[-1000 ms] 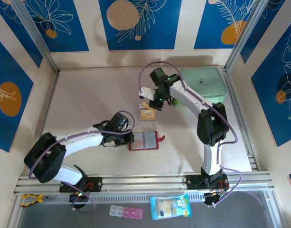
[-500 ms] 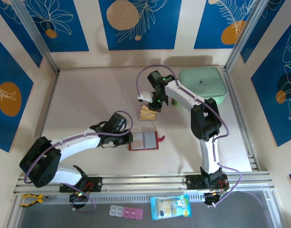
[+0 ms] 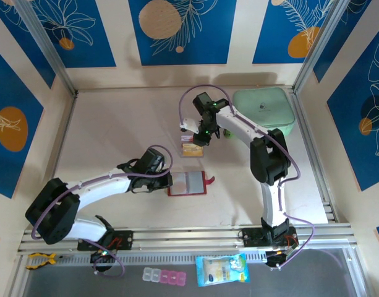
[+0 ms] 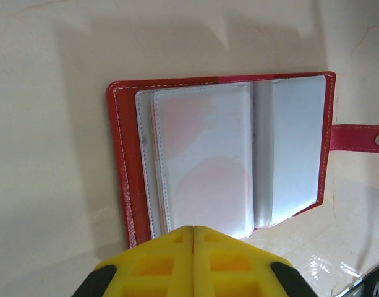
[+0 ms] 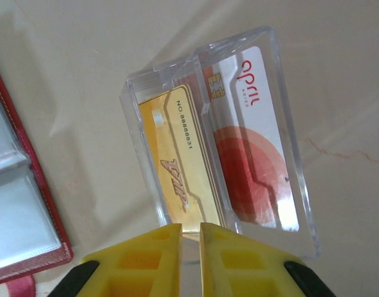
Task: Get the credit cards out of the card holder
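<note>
Thin orange-yellow and red-and-white plastic cards (image 5: 177,179) sit in a clear plastic tray (image 5: 161,71), just beyond the open red leather wallet (image 4: 121,185). They look stiff, light and slick, so pinch an end edge. The right gripper (image 5: 190,241) stands a slit apart at the gold card's end, and I can't tell whether it grips. The left gripper (image 4: 193,247) is closed at the wallet's edge. Its wrist view reveals pale sleeves, indistinct from overhead.

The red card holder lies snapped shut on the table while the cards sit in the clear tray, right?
No, the red card holder lies open, sleeves showing, as the left wrist view shows; the cards do sit in the clear tray.
</note>
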Robot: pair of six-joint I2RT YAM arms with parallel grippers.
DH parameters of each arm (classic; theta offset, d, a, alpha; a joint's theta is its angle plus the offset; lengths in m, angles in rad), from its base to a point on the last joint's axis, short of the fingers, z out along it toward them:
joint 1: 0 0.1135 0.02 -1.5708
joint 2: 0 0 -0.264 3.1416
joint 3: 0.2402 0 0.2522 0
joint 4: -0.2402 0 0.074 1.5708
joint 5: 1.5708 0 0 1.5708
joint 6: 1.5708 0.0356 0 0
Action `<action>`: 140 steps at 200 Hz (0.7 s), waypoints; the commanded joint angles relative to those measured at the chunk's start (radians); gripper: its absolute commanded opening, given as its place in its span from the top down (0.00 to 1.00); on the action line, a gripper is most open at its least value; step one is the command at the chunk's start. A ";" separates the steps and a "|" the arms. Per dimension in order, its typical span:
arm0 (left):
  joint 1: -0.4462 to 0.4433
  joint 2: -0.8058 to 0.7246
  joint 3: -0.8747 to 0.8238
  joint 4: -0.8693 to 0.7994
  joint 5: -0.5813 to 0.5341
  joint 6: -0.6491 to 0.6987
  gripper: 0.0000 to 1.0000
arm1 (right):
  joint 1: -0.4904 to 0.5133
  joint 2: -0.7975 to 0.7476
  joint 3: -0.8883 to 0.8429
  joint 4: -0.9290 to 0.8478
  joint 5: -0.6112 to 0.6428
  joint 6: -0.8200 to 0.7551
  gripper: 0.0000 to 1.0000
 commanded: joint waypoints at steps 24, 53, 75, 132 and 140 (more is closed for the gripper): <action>0.032 0.024 -0.004 -0.004 -0.015 0.014 0.92 | 0.030 -0.129 -0.118 0.118 -0.070 0.309 0.82; 0.047 0.044 0.004 0.004 0.001 0.026 0.92 | 0.083 -0.183 -0.220 0.196 -0.065 0.541 0.81; 0.054 0.056 0.011 -0.005 0.001 0.037 0.92 | 0.112 -0.225 -0.292 0.234 -0.101 0.728 0.82; 0.064 0.067 0.007 -0.006 0.012 0.050 0.92 | 0.203 -0.328 -0.476 0.337 -0.161 1.085 0.98; 0.065 0.069 0.007 -0.006 0.014 0.051 0.92 | 0.217 -0.333 -0.490 0.341 -0.175 1.122 1.00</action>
